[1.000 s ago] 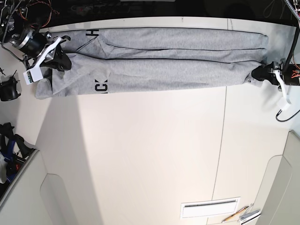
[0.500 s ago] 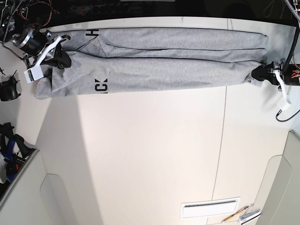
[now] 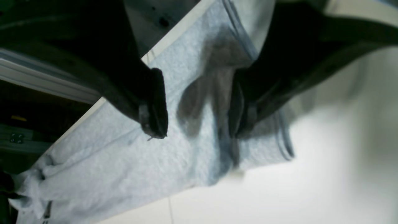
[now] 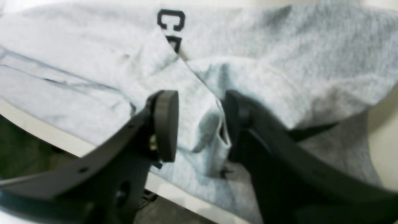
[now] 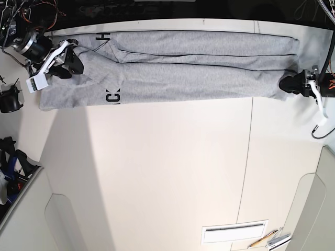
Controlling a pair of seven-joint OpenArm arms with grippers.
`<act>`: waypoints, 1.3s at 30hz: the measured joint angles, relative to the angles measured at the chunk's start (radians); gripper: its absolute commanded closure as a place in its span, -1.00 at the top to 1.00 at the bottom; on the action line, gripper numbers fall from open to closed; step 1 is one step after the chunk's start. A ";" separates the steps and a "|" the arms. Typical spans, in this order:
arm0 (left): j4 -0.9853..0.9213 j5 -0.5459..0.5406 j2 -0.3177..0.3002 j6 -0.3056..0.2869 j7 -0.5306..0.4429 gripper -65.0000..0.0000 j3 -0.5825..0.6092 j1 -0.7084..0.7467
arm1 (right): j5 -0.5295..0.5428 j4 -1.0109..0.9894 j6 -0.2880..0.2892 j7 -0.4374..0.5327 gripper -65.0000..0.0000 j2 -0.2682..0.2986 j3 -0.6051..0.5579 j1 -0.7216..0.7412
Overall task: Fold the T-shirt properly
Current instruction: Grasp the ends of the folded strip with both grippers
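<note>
The heather-grey T-shirt (image 5: 199,68) lies stretched in a long band along the table's far edge, with black letters (image 5: 112,97) showing near its left end. My right gripper (image 5: 73,64) is at that end. In the right wrist view its jaws (image 4: 199,105) stand apart around a raised fold and hem of the T-shirt (image 4: 279,62). My left gripper (image 5: 288,83) is at the opposite end. In the left wrist view it (image 3: 197,130) is open over the T-shirt (image 3: 124,165) near the hem, and a raised crease leans against one finger (image 3: 241,115).
The shirt's far side runs along the table's back edge (image 5: 183,23), with dark space beyond. A white slotted plate (image 5: 235,231) and pens (image 5: 269,239) lie at the near right. Grey panels (image 5: 314,209) sit at both near corners. A black device (image 5: 10,98) and cables are at the left.
The right gripper has opened partway and the shirt's left end has flattened. The left gripper has moved slightly outward and the bunched right end has smoothed out.
</note>
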 measured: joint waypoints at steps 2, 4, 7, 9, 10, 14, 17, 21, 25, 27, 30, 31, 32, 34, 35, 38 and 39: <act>0.000 -0.002 -0.011 0.000 0.002 0.07 -0.031 0.000 | 0.000 0.014 0.000 0.000 -0.26 0.000 0.011 0.000; 0.000 -0.001 -0.011 0.000 0.004 0.07 -0.074 0.000 | 0.013 0.026 0.000 0.000 -0.26 0.000 0.023 0.000; 0.000 -0.015 -0.011 0.000 0.006 0.07 -0.133 0.000 | 0.022 0.034 0.000 0.000 -0.26 0.000 0.037 0.001; 0.000 -0.044 -0.011 0.000 0.006 0.07 -0.160 0.000 | 0.030 0.042 0.000 -0.001 -0.27 0.000 0.047 0.001; 0.000 -0.047 -0.010 0.000 0.006 0.07 -0.171 0.000 | 0.036 0.048 0.000 0.000 -0.30 -0.002 0.049 0.001; 0.000 -0.051 0.024 0.000 0.007 0.07 -0.238 0.002 | 0.039 0.069 0.000 0.005 -1.00 -0.023 0.050 0.003; 0.000 -0.059 0.045 0.000 0.007 0.07 -0.264 0.017 | 0.040 0.069 0.000 0.017 -1.00 -0.042 0.050 0.003; 0.000 -0.060 0.080 0.000 0.007 0.07 -0.268 0.034 | 0.040 0.069 0.001 0.060 -1.00 -0.054 0.050 0.006; 0.000 -0.061 0.118 0.000 0.007 0.07 -0.268 0.039 | 0.038 0.064 0.002 0.060 -1.00 -0.057 0.047 0.006; 0.000 -0.058 0.132 0.000 0.006 0.07 -0.268 0.039 | 0.029 0.055 0.001 0.060 -1.00 -0.057 0.046 0.006; 0.000 0.004 0.148 0.000 -0.008 0.07 -0.268 0.039 | 0.026 0.053 0.001 0.060 -1.00 -0.057 0.046 0.006; 0.000 0.044 0.152 0.000 -0.029 0.07 -0.268 0.039 | 0.026 0.053 0.001 0.060 -1.00 -0.057 0.046 0.006; 0.000 0.084 0.152 0.000 -0.043 0.06 -0.268 0.039 | 0.026 0.053 0.001 0.060 -1.00 -0.057 0.046 0.006; 0.000 0.121 0.148 0.000 -0.060 0.05 -0.268 0.039 | 0.026 0.053 0.001 0.059 -1.00 -0.057 0.046 0.006; 0.000 0.123 0.147 0.000 -0.061 0.00 -0.268 0.039 | 0.026 0.053 0.001 0.059 -1.00 -0.057 0.046 0.006; 0.000 0.123 0.148 0.000 -0.062 -0.31 -0.268 0.042 | 0.026 0.053 0.001 0.057 -1.00 -0.057 0.046 0.006; 0.000 0.123 0.148 0.000 -0.062 -0.38 -0.268 0.042 | 0.026 0.053 0.001 0.057 -1.00 -0.057 0.046 0.006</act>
